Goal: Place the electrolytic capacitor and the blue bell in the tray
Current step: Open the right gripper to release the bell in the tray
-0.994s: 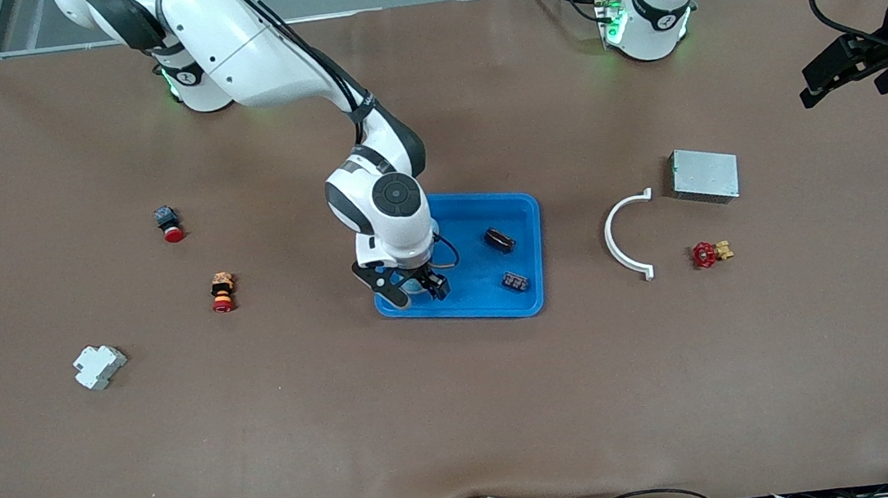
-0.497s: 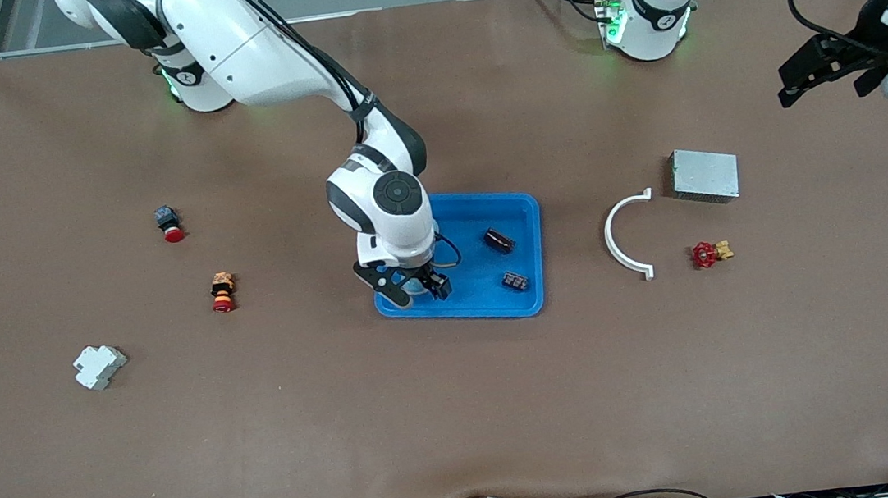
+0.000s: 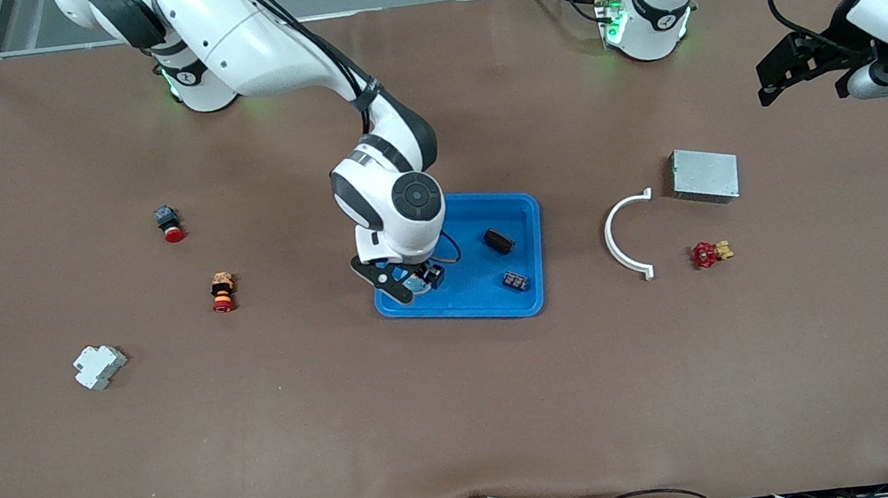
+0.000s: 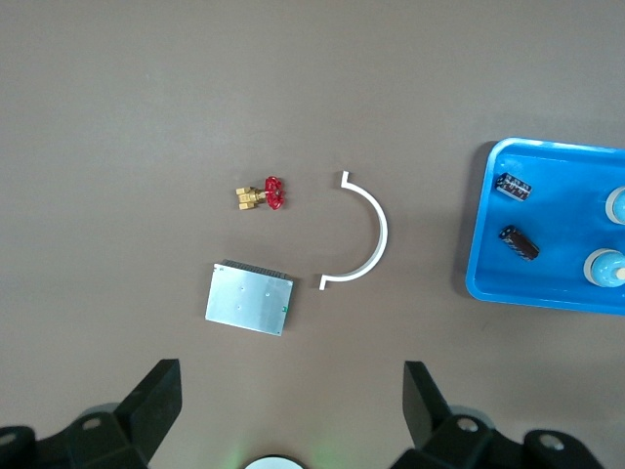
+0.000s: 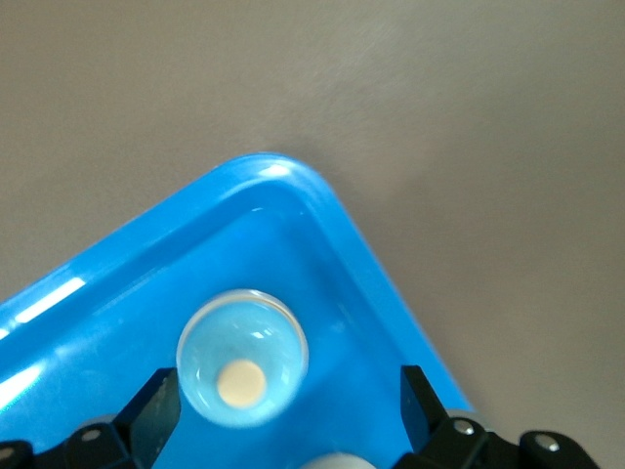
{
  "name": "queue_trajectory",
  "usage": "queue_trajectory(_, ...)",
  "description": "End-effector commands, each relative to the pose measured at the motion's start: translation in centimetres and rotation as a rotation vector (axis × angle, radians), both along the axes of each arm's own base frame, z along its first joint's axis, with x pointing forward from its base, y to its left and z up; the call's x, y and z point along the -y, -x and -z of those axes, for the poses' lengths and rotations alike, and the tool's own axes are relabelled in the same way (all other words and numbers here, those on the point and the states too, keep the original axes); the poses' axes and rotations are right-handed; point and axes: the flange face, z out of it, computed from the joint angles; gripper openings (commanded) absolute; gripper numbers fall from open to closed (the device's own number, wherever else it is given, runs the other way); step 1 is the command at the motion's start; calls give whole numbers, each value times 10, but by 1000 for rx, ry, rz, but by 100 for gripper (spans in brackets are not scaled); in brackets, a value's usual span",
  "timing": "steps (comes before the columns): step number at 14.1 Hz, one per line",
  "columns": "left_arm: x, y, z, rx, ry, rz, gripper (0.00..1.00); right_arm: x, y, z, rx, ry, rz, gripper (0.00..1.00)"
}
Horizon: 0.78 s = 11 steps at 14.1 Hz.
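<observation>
Right wrist view: blue bell [image 5: 242, 359] in tray [image 5: 381, 283] corner, right claw [image 5: 283, 415] apart; lift straight up. Left claw [image 4: 293, 405] apart, waiting.

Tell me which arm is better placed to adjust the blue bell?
Right. The right gripper hangs over the blue bell in the tray, jaws open either side of it; the left gripper waits at the table's left-arm end.
</observation>
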Motion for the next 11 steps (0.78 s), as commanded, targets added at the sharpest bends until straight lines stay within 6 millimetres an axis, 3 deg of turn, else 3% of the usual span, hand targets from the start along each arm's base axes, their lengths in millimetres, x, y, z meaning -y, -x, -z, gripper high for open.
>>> queue_trajectory(1, -2, 6, -8, 14, -19, 21, 100, 33, -19, -74, -67, 29, -88, 100)
queue_trajectory(3, -3, 5, -7, 13, -19, 20, 100, 96, -51, -134, -91, -5, -218, 100)
queue_trajectory(6, -5, 2, -5, 10, -20, 15, 100, 190, -86, -180, -137, -29, -364, 100)
queue_trajectory(11, -5, -1, -4, 28, -16, 14, 100, 317, -124, -216, -148, -68, -557, 100)
